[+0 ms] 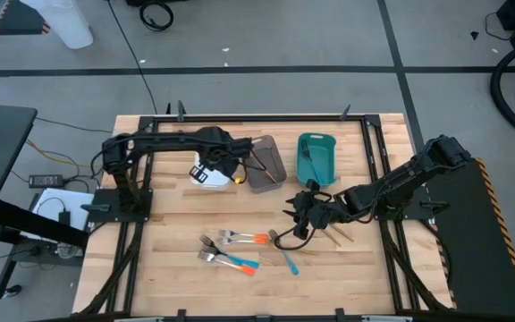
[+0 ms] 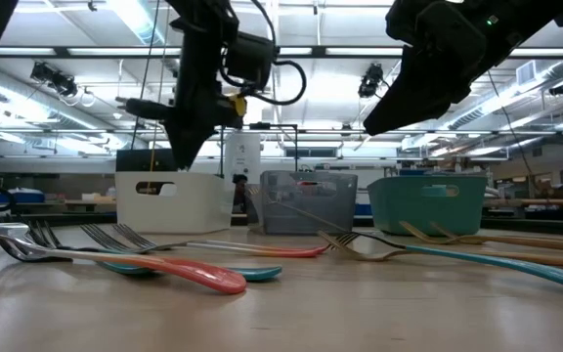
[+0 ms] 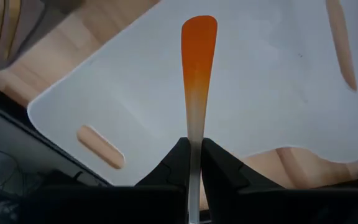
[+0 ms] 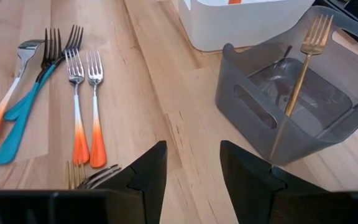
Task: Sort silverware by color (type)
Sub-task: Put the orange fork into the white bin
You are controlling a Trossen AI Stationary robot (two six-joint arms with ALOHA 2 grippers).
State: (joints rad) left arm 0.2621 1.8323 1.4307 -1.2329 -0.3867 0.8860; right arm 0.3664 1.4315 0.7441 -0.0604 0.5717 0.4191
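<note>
Presently:
Left gripper (image 3: 193, 152): pinching orange-handled utensil (image 3: 197, 68) above white bin (image 3: 135, 93).
Right gripper (image 4: 193, 163): partly open, empty.
Risk: off-centre release may strike the bin rim.

Left gripper (image 3: 192, 158) fingers pinched shut; right gripper (image 4: 193, 163) fingers spread apart.

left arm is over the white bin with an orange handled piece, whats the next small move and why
Probably open the left claw and drop the orange-handled utensil: it hangs handle-down over the white bin, pinched between shut fingers. The right claw waits open over the table.
</note>
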